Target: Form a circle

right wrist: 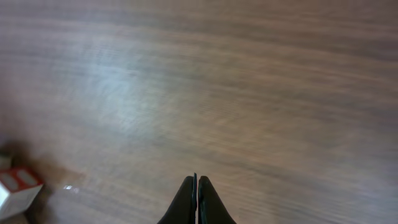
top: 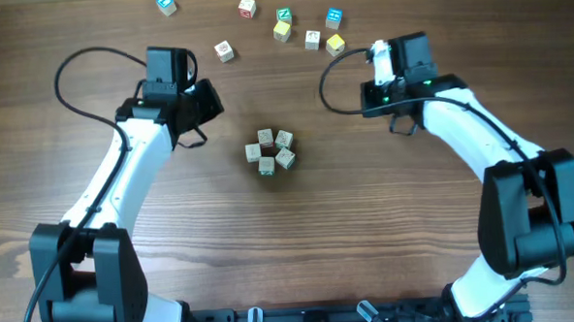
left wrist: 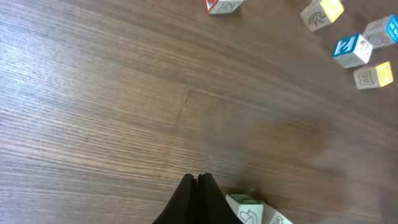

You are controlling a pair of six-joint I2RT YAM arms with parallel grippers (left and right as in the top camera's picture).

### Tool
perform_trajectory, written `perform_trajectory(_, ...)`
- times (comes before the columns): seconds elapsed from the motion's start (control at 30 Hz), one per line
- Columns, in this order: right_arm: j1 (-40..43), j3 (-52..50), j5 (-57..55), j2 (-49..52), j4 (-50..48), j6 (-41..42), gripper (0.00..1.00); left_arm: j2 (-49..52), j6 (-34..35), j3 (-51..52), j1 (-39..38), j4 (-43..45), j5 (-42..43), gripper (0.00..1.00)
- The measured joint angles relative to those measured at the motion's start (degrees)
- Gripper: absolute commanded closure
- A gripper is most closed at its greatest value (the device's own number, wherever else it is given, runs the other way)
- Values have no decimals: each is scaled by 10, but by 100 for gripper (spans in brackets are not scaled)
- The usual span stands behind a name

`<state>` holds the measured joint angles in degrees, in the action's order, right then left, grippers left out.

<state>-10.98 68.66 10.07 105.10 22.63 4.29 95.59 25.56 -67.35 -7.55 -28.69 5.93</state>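
The circle (top: 267, 152) sits at table centre: five small pale cubes packed in a tight ring, looks formed already, gaps a bit uneven on the 9 o'clock side. Two ring cubes show at the bottom edge of the left wrist view, just beside the left gripper (left wrist: 198, 181), so those are the near threat. The left gripper (top: 211, 102) is at about 10 o'clock from the ring, pincer closed with nothing in it. The right gripper (top: 366, 97) is at about 2 o'clock, farther off, pincer also closed and empty; its tips (right wrist: 196, 180) hover over bare wood, with a red-faced cube (right wrist: 16, 184) at the frame's 8 o'clock, and I cannot tell which cube that is. Main risk: any sideways sweep of the left tips toward 4 o'clock clips a cube and opens the ring, since the cubes are tiny and light and would slide easily on the smooth table (top: 416, 223). Second risk: a tidy-up nudge with closed tips pushes two cubes at once and skews the shape. The loose cubes (top: 311, 39) lie at 12 o'clock near the far edge, well apart from the ring; the right arm passing them could scatter one toward the ring. Safest is probably straight lifts away.
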Motion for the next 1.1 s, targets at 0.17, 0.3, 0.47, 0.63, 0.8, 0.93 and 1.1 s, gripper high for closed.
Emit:
perform_trajectory(0.17,3,1,122,0,-24,-1,95,11,0,0,0,-5,0,96)
perform_trajectory(0.3,-17,1,175,0,-56,-8,95,50,0,0,0,-5,0,96)
perform_trajectory(0.47,-64,2,197,39,-99,-42,91,73,0,0,0,-5,0,96)
perform_trajectory(0.63,-101,2,200,81,-93,-60,95,77,0,0,0,-5,0,96)
perform_trajectory(0.8,-106,4,203,81,-20,-61,96,78,0,0,0,-9,0,96)
perform_trajectory(0.93,-110,4,204,82,18,-73,96,78,0,0,0,-9,0,96)
perform_trajectory(1.1,-121,-1,204,82,18,-75,96,78,0,0,0,-9,0,96)
